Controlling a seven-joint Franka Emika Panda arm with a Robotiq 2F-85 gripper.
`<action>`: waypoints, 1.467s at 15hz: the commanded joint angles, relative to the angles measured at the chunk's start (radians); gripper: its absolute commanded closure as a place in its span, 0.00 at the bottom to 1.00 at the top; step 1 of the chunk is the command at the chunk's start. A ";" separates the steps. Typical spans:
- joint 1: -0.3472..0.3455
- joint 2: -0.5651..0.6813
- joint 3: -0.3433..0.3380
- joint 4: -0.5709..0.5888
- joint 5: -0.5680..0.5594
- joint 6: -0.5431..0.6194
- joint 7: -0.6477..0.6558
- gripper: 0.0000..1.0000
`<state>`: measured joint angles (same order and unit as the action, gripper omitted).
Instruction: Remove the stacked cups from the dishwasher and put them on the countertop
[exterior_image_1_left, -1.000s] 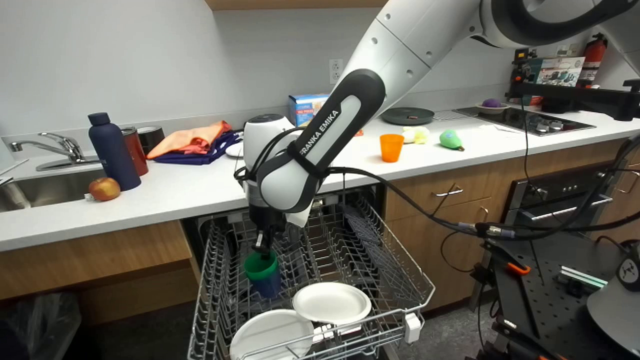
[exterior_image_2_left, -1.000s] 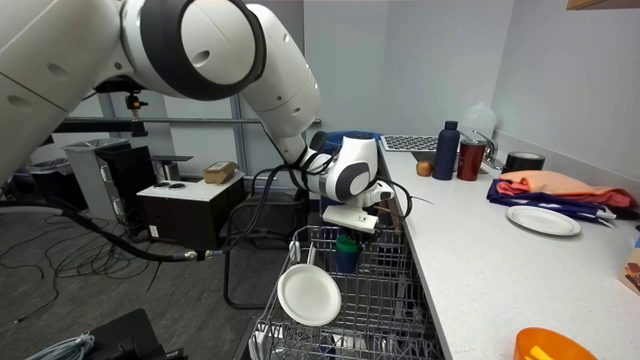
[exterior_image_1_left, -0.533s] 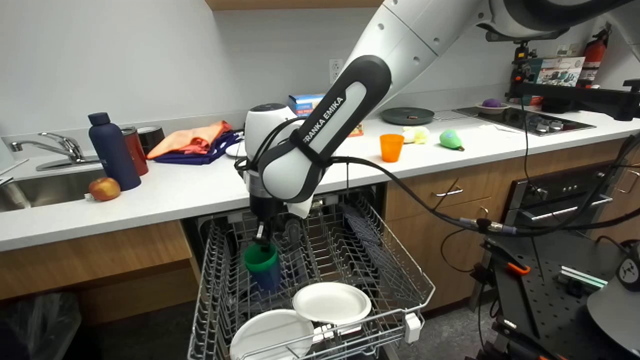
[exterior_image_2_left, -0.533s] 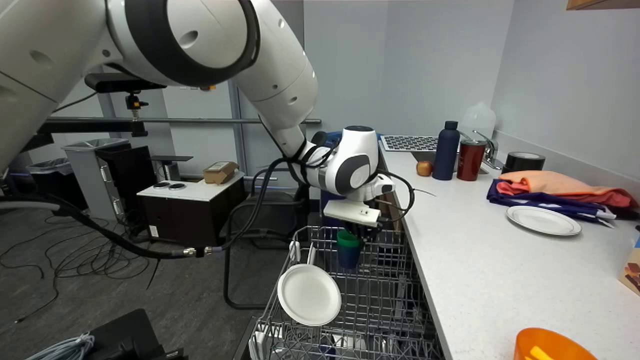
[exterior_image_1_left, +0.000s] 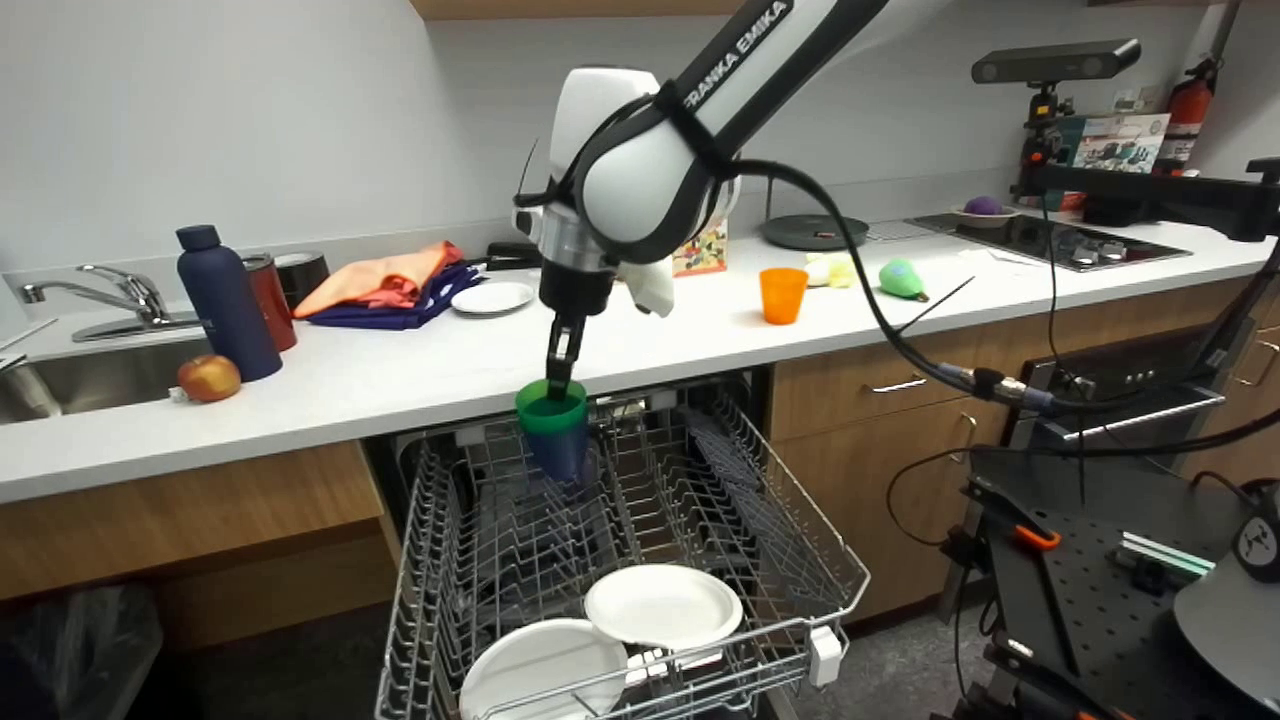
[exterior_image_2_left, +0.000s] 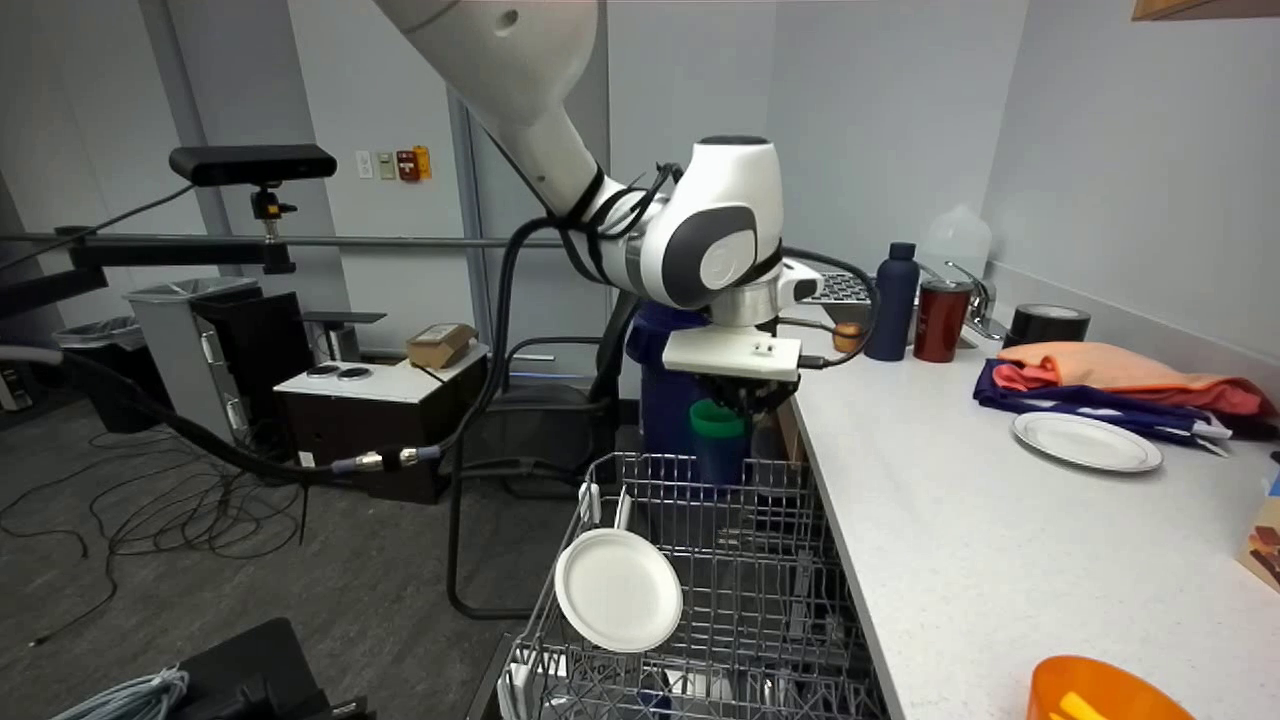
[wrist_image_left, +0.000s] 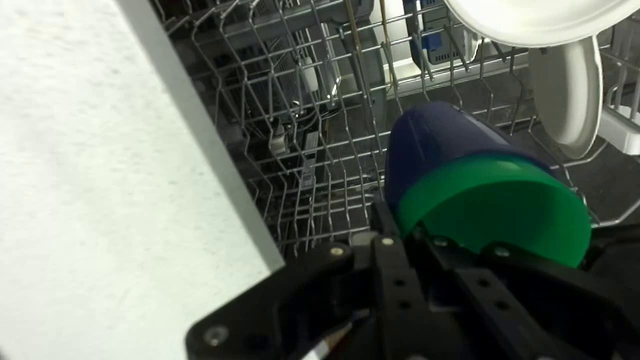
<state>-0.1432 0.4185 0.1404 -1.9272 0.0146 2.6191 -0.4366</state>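
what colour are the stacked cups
The cups are green on top, dark blue below, clearest in the wrist view.

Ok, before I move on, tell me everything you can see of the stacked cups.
The stacked cups look like plastic: a bright green cup nested in a dark blue one, its green rim standing above the blue. Mouth up and leaning slightly, they hang over the dishwasher rack, beside but apart from the countertop. The gripper pinches the rim, one finger inside, the other outside. They look clear of the rack; whether more cups are nested lower is hidden.

White countertop (exterior_image_1_left: 400, 372) | on it: bottle (exterior_image_1_left: 232, 310) | apple (exterior_image_1_left: 209, 378) | plate (exterior_image_1_left: 493, 298) | orange cup (exterior_image_1_left: 783, 297)
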 joint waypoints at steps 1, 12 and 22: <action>-0.108 -0.186 0.031 -0.124 0.150 0.005 -0.147 0.98; 0.265 0.134 -0.374 0.196 0.106 0.196 0.463 0.98; 0.301 0.444 -0.405 0.660 0.005 -0.008 0.882 0.68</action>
<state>0.1835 0.7625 -0.2711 -1.4112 0.0485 2.6866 0.3802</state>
